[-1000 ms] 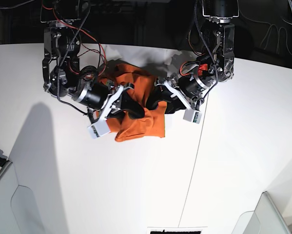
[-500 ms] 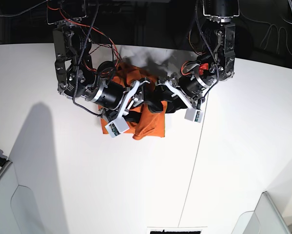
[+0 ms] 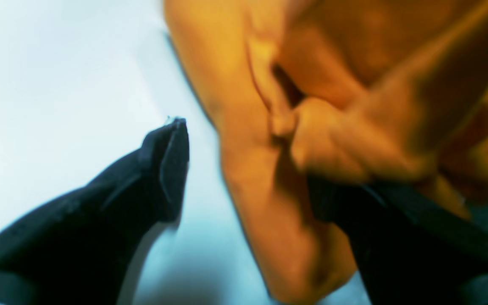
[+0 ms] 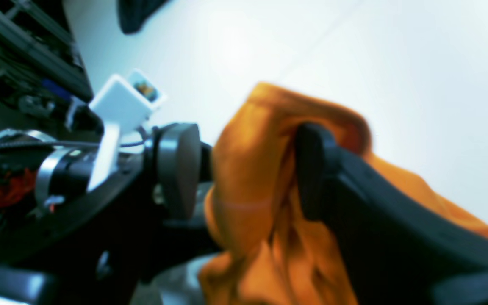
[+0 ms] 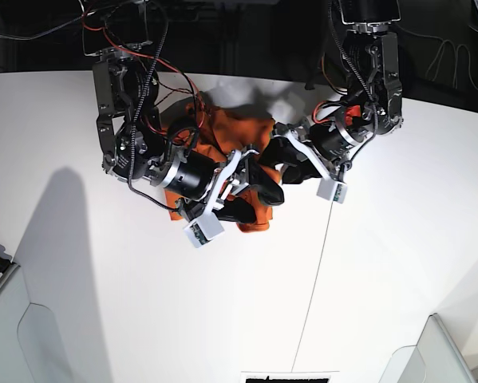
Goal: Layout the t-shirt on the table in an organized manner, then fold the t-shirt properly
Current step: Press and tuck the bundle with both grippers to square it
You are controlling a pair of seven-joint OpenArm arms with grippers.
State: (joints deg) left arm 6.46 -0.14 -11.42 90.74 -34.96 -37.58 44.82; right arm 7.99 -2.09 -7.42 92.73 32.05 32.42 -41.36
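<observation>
Two grippers, left [image 5: 282,163] and right [image 5: 258,195], flank one crumpled t-shirt [image 5: 239,136].

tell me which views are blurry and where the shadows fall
Left wrist view: the t-shirt is soft and out of focus, the black fingers slightly sharper. Right wrist view: blurred throughout, the table washed out bright. Base view: sharp, with long grey arm shadows across the table's left side.

The t-shirt [image 5: 232,132] is plain orange, unpatterned, shading darker in its folds. The table [image 5: 398,239] is matte white with a thin dark seam. Both grippers' fingers [image 3: 159,169] are black; white camera housings [image 5: 204,231] sit beside them, with red wiring on the far arms.
</observation>
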